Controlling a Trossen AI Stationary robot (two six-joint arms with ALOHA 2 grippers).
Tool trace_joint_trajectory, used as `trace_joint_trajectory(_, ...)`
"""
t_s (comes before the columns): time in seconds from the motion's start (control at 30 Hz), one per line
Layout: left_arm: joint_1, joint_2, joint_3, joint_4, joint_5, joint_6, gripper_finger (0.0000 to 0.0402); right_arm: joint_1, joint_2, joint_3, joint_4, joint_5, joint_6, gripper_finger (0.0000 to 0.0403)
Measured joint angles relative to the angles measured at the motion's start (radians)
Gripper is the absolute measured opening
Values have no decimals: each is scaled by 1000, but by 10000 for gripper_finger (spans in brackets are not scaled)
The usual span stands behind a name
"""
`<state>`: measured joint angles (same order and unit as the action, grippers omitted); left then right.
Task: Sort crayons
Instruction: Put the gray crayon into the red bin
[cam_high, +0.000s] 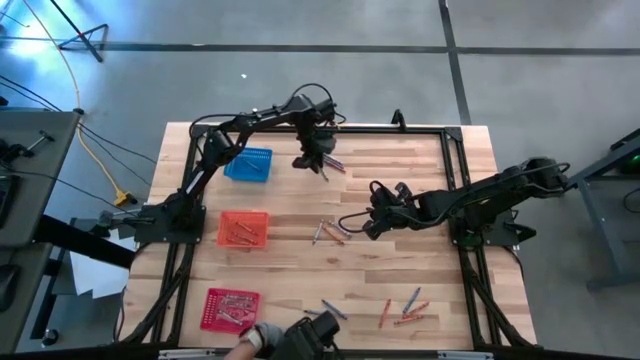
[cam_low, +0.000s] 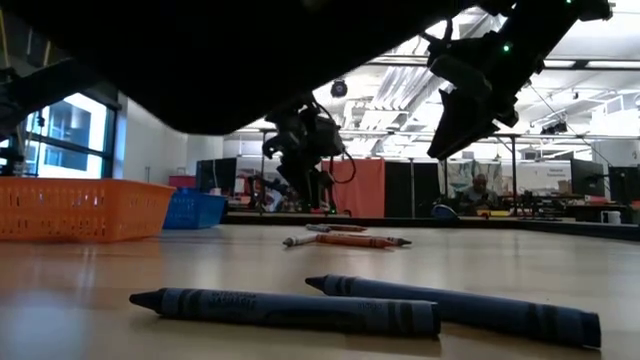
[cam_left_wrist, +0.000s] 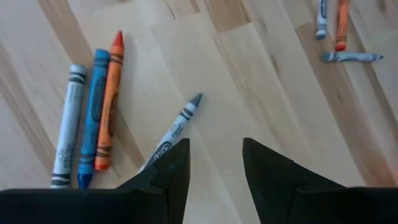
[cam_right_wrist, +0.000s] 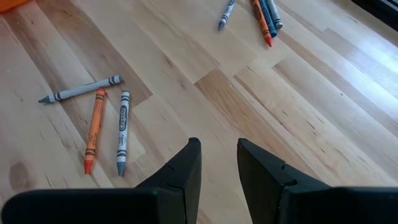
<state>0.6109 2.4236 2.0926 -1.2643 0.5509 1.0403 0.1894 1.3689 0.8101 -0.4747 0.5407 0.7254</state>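
Crayons lie loose on the wooden table. A grey (cam_left_wrist: 68, 124), a blue (cam_left_wrist: 93, 118) and an orange one (cam_left_wrist: 109, 99) lie side by side in the left wrist view. A grey crayon (cam_left_wrist: 180, 121) lies slanted beside them, its lower end hidden behind one finger of my left gripper (cam_left_wrist: 214, 168). That gripper is open, low over the far middle of the table (cam_high: 315, 160), with bare wood between its fingers. My right gripper (cam_right_wrist: 217, 165) hangs open right of centre (cam_high: 375, 220), close to three more crayons (cam_right_wrist: 102, 118).
A blue basket (cam_high: 248, 165), an orange one (cam_high: 243, 228) and a red one (cam_high: 230, 308) stand in a row along the left. More crayons lie near the front (cam_high: 405, 308), two dark blue ones (cam_low: 290, 310) by the low camera. A hand (cam_high: 263, 337) shows at the near edge.
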Motion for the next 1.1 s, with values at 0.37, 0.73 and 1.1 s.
trace_joint_trajectory(0.37,-39,-1,24,-31,-234,82,134,0,0,0,10,-2,11,99)
trace_joint_trajectory(0.73,-43,-1,23,31,-308,477,81,0,0,0,9,-2,9,99)
trace_joint_trajectory(1.1,-13,-1,23,114,-407,587,62,0,0,0,8,-2,-9,99)
